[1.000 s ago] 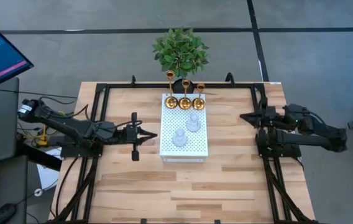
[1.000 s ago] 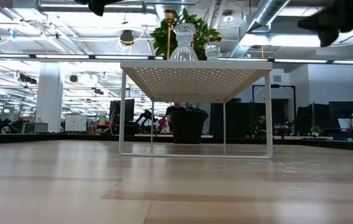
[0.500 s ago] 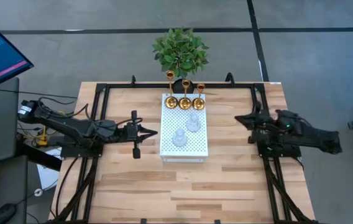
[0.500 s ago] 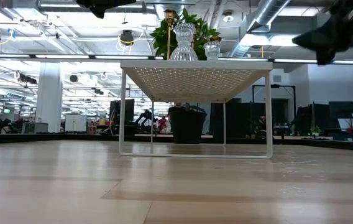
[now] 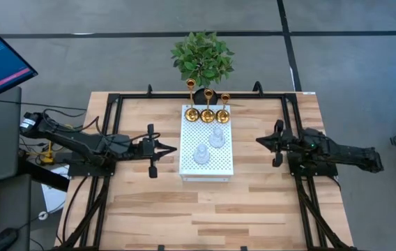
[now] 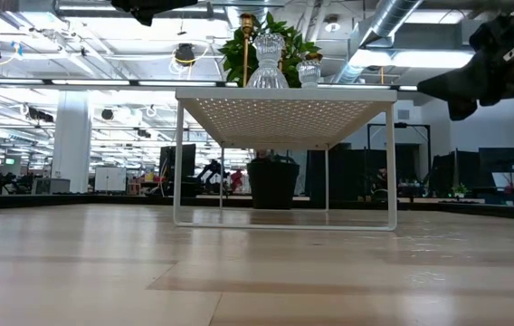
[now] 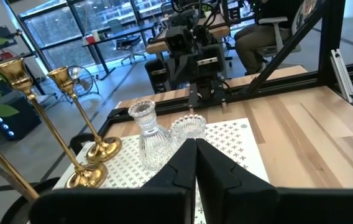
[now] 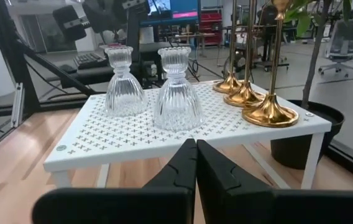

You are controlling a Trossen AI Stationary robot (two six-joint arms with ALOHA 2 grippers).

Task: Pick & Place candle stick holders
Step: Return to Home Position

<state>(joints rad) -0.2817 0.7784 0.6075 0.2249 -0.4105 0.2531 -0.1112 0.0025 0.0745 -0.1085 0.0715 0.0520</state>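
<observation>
Three gold candle stick holders (image 5: 208, 113) stand on their round bases at the far end of a white perforated rack (image 5: 222, 166) in the table's middle. Two clear glass holders (image 5: 217, 137) (image 5: 201, 154) stand on the rack nearer. They also show in the right wrist view (image 8: 178, 93) (image 8: 125, 81), with the gold ones (image 8: 270, 112) to their right. My left gripper (image 5: 173, 148) is shut and empty just left of the rack, pointing at it. My right gripper (image 5: 259, 141) is shut and empty to the rack's right, a short way off.
A green potted plant (image 5: 202, 57) stands on the table at its far edge, behind the gold holders. Black frame rails (image 5: 114, 104) run along the table's left, right and far sides. Bare wooden tabletop (image 5: 205, 209) lies between the rack and the near edge.
My right gripper has moved toward the table's left, toward the rack, and has come down somewhat. Its fingers stay shut. The holders and the rack have not moved.
</observation>
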